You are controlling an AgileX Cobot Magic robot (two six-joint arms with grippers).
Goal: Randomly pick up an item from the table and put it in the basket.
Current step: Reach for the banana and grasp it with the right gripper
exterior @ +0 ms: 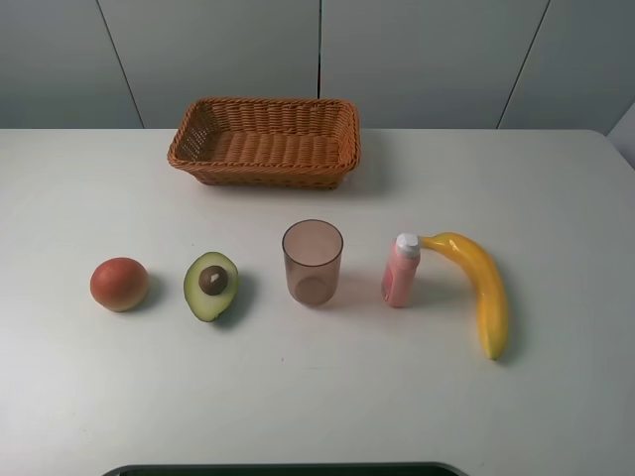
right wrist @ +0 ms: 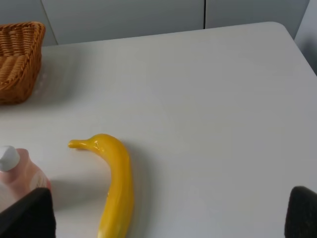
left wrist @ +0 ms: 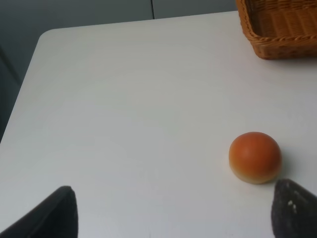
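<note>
The long yellow banana (exterior: 478, 286) lies on the white table (exterior: 317, 397) at the right, its stem end close to a pink bottle. It also shows in the right wrist view (right wrist: 117, 184). The brown-orange wicker basket (exterior: 264, 141) stands at the back middle, empty; a corner shows in each wrist view (left wrist: 277, 25) (right wrist: 17, 59). Neither arm shows in the exterior view. My left gripper (left wrist: 176, 218) is open and empty, with the red-orange fruit (left wrist: 254, 156) just ahead of one finger. My right gripper (right wrist: 166, 218) is open and empty, back from the banana.
In a row across the table's middle lie the round red-orange fruit (exterior: 119, 284), a halved green avocado (exterior: 211, 286), a translucent brownish cup (exterior: 313, 262) and the pink bottle (exterior: 401, 270) with a white cap. The table's right edge (right wrist: 302, 54) lies beyond the banana.
</note>
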